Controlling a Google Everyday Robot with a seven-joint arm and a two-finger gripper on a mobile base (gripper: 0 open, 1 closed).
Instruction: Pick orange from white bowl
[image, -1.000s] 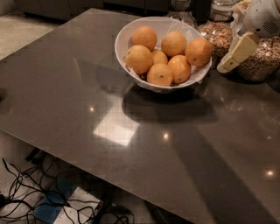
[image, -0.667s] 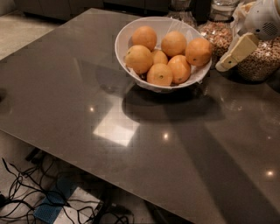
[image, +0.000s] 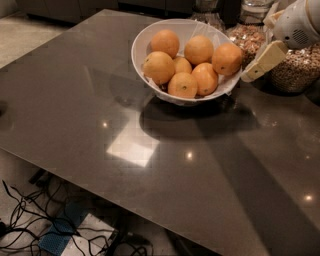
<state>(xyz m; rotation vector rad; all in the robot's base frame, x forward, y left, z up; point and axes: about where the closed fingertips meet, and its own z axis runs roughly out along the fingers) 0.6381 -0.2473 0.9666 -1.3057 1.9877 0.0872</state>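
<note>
Though not yet touching any fruit, close to it: pale tool (image: 252, 70) on a white arm (image: 300, 25), extending in from the frame's 2 o'clock corner and hanging just beside the white bowl (image: 145, 37) at its 3 o'clock rim. Fingers wide apart. Clamped on nothing visible.

White bowl toward 12 o'clock on a dark, glossy worktop (image: 100, 125), holding seven oranges in a loose heap. The orange (image: 226, 58), deep in colour and among the larger, at 3 o'clock inside the bowl, up against the rim, right beside a neighbour (image: 205, 77) at its 8 o'clock, and nearest of all to the tool. A paler, yellower one (image: 159, 66) at the bowl's 9 o'clock. A clearly smaller one (image: 182, 65) near the middle. Beyond the bowl, from 1 to 3 o'clock, clear glass jars of grains (image: 295, 75), partly hidden by the arm.

Progress, as a judgement: early. Approach nearly done. Nothing grasped, nothing lifted, all seven lying in the bowl. Left to do: crossing the rim, lowering onto the orange, closing round it, then raising it clear without nudging the neighbours or tipping the bowl.
</note>
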